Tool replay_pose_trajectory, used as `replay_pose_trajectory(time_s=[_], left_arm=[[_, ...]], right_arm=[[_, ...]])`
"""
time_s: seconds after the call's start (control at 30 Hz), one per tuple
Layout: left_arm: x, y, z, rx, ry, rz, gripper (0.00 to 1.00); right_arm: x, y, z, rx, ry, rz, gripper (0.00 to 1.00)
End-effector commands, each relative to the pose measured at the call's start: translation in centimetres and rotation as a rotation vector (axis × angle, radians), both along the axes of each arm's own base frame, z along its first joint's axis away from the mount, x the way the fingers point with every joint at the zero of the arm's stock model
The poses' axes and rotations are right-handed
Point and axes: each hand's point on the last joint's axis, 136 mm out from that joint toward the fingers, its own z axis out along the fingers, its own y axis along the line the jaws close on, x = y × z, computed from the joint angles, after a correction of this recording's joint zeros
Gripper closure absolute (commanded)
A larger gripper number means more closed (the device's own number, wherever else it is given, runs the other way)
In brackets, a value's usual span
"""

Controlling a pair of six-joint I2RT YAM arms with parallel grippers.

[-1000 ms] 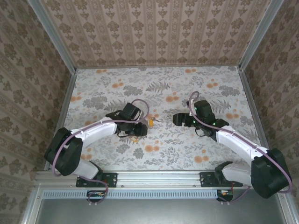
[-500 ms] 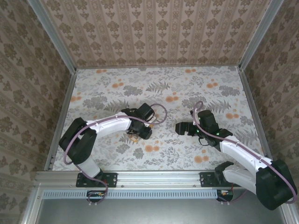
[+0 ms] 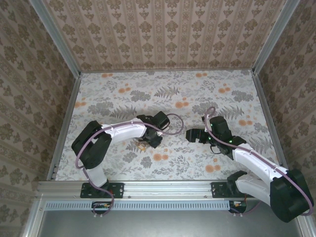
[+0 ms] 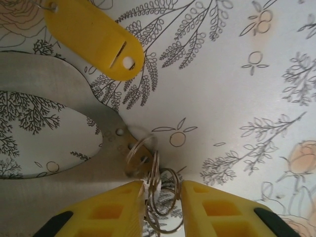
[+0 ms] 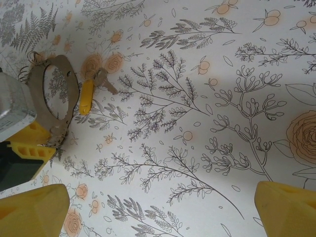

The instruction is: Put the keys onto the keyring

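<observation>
Left gripper is down over the floral-patterned tabletop, left of centre. Its yellow finger pads stand at a narrow gap. In the left wrist view a bunch of small thin wire split rings sits in that gap, blurred. Can't tell whether the pads actually clamp the rings or just flank them. The rings hang off the narrow end of the flat dull-metal oval keyring, which lies flat on the table, and its pattern shows through the loop. The small key with a yellow plastic oval head lies just beside the loop's outer band, not threaded on it. The slot and hole in the head are visible. In the right wrist view the same keyring is at the left edge with the left arm's fingers at its near end. The key runs alongside its right band, and the short grey metal blade is at the far end. Right gripper is well apart to the right of the keyring. Its jaws are spread wide, with nothing between the pads but table.
</observation>
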Motion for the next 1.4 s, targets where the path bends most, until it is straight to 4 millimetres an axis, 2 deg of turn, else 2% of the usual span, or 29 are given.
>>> replay_pose_trajectory(time_s=[0.0,0.27,0.4,0.5,0.67,0.8,0.97,1.07,1.23,1.37], left_arm=[[0.1,0.6,0.3,0.076,-0.035,-0.040,0.76],[-0.3,0.9,0.0,0.084,-0.033,-0.035,0.90],[-0.5,0.9,0.7,0.067,-0.036,-0.037,0.99],[-0.7,1.0,1.8,0.051,-0.040,-0.034,1.00],[-1.5,-0.3,6.2,-0.112,-0.060,-0.061,1.00],[-2.6,-1.5,10.7,-0.324,-0.098,-0.135,1.00],[-4.3,-2.4,16.7,-0.617,-0.138,-0.259,1.00],[-4.9,-2.5,19.5,-0.757,-0.150,-0.306,1.00],[-5.6,-2.7,21.4,-0.873,-0.118,-0.358,1.00],[-5.8,-3.1,22.0,-0.903,-0.119,-0.388,1.00]], right_arm=[[0.6,-0.3,0.9,-0.003,-0.026,-0.018,0.02],[0.9,-0.5,1.2,0.001,-0.035,-0.021,0.02],[1.0,-0.5,1.6,0.000,-0.047,-0.019,0.02],[1.1,-0.6,1.9,0.001,-0.057,-0.022,0.02],[0.8,0.6,3.8,0.061,-0.132,0.054,0.03],[-0.4,2.9,7.4,0.181,-0.263,0.200,0.07],[-4.2,5.9,13.0,0.330,-0.465,0.439,0.14],[-5.7,7.2,14.8,0.374,-0.542,0.511,0.22],[-7.3,9.7,16.4,0.414,-0.582,0.652,0.32],[-7.4,10.9,17.0,0.393,-0.623,0.711,0.54]])
